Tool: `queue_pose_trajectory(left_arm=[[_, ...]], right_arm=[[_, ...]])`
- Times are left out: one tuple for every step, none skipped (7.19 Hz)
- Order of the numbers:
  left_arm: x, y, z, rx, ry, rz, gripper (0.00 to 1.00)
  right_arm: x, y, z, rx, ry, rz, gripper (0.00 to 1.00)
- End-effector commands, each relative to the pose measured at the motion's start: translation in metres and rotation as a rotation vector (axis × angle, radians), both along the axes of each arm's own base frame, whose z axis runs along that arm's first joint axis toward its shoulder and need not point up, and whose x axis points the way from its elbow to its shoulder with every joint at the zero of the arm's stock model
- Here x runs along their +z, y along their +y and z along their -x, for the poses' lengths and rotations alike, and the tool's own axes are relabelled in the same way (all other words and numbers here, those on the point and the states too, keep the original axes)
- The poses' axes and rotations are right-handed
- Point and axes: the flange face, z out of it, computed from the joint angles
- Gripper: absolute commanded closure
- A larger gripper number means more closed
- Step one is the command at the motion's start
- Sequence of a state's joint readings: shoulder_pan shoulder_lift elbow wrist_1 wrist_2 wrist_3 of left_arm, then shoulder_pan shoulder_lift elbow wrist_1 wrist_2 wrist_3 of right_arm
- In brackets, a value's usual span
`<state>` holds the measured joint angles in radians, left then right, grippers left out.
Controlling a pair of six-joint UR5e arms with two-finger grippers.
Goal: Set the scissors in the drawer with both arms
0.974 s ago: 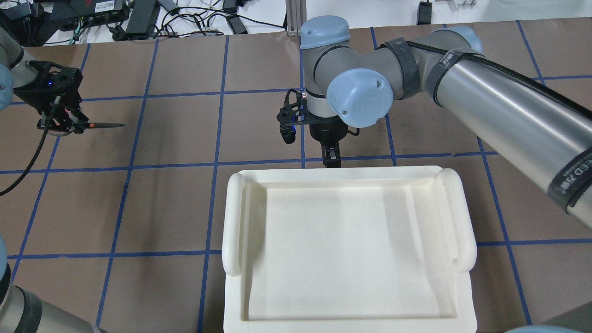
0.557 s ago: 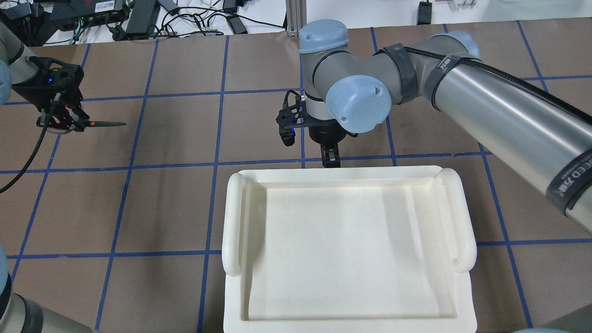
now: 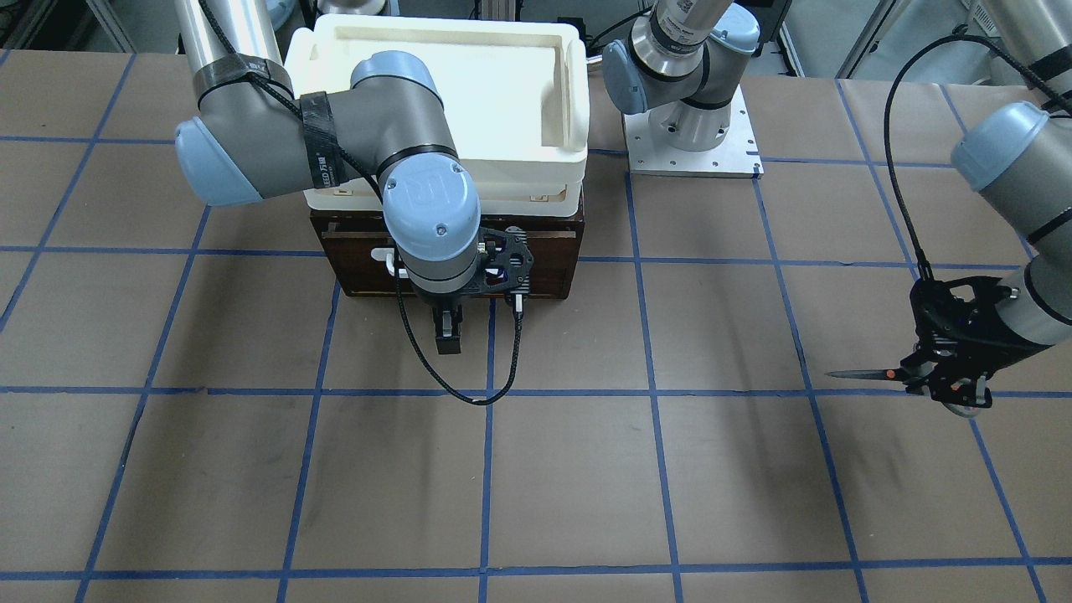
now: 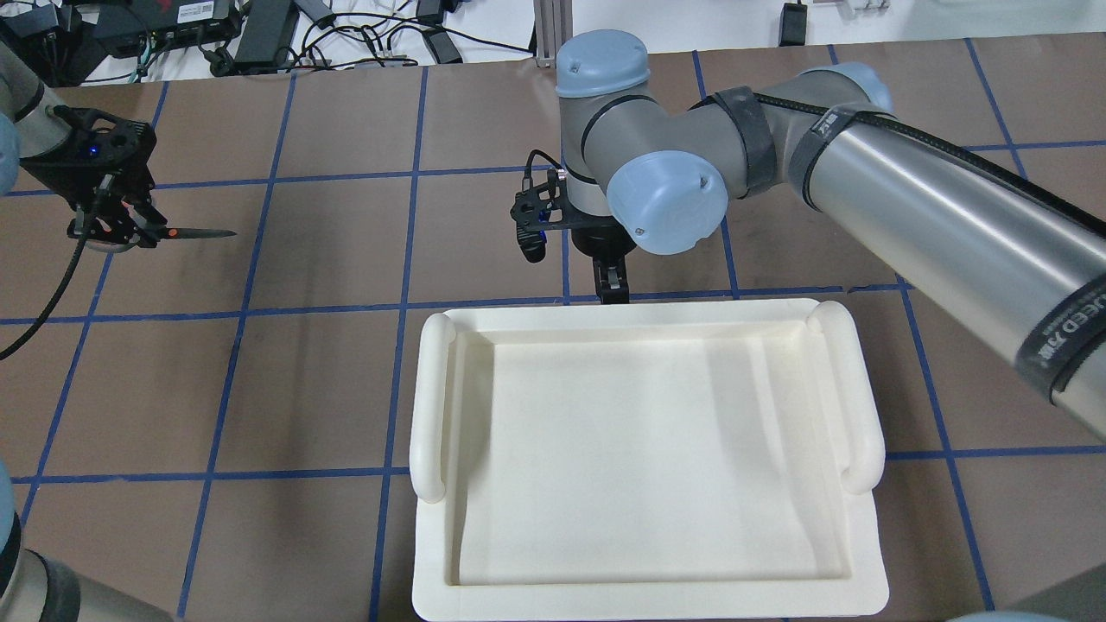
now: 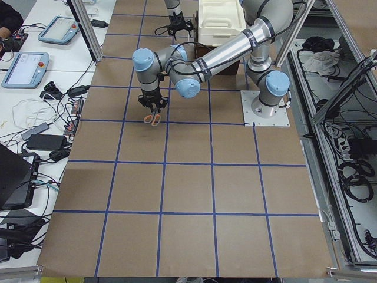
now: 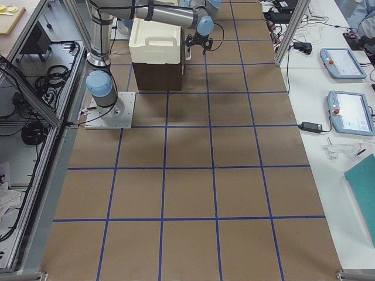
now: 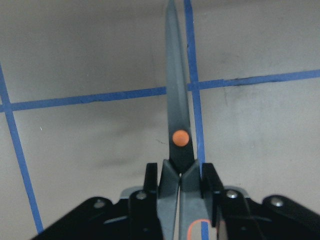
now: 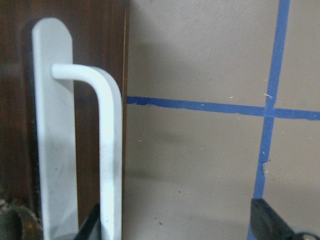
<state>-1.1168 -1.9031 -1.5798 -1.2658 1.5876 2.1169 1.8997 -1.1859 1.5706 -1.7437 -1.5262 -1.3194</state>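
Observation:
My left gripper [image 4: 130,229] is shut on the scissors' handle end and holds them level above the table at the far left. The dark blades [image 4: 203,233] point toward the middle; the scissors [image 7: 177,125] show their orange pivot dot in the left wrist view, and also show in the front view [image 3: 867,375]. The drawer [image 3: 544,260] has a dark brown front and looks closed, under a white tray [image 4: 648,596]. My right gripper [image 4: 612,289] is open at the drawer's white bar handle [image 8: 110,150], which lies against one finger [image 8: 92,227].
The white tray [image 3: 569,100] sits on top of the drawer cabinet. The left arm's base plate [image 3: 691,142] stands beside the cabinet. Brown table paper with a blue tape grid spreads all around. Cables and power bricks [image 4: 259,34] lie past the far edge.
My right gripper has moved a little away from the robot, and the white tray has shifted the same way. The left gripper with the scissors has drifted slightly.

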Motion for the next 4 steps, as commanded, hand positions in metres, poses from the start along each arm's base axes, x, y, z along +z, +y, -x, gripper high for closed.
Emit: queue_pose_trajectory(left_arm=[[0.001, 0.0, 0.0, 0.0, 0.0, 0.001, 1.0], [0.0, 0.0, 0.0, 0.0, 0.0, 0.0, 1.0], [-0.002, -0.001, 0.0, 0.0, 0.002, -0.003, 1.0], [-0.001, 0.0, 0.0, 0.0, 0.001, -0.002, 1.0]], right_arm=[[0.005, -0.009, -0.002, 0.011, -0.025, 0.065, 0.0], [0.008, -0.021, 0.001, 0.001, -0.043, 0.123, 0.0], [0.003, -0.028, 0.001, -0.001, -0.048, 0.137, 0.0], [0.003, -0.03, 0.001, -0.002, -0.047, 0.139, 0.0]])
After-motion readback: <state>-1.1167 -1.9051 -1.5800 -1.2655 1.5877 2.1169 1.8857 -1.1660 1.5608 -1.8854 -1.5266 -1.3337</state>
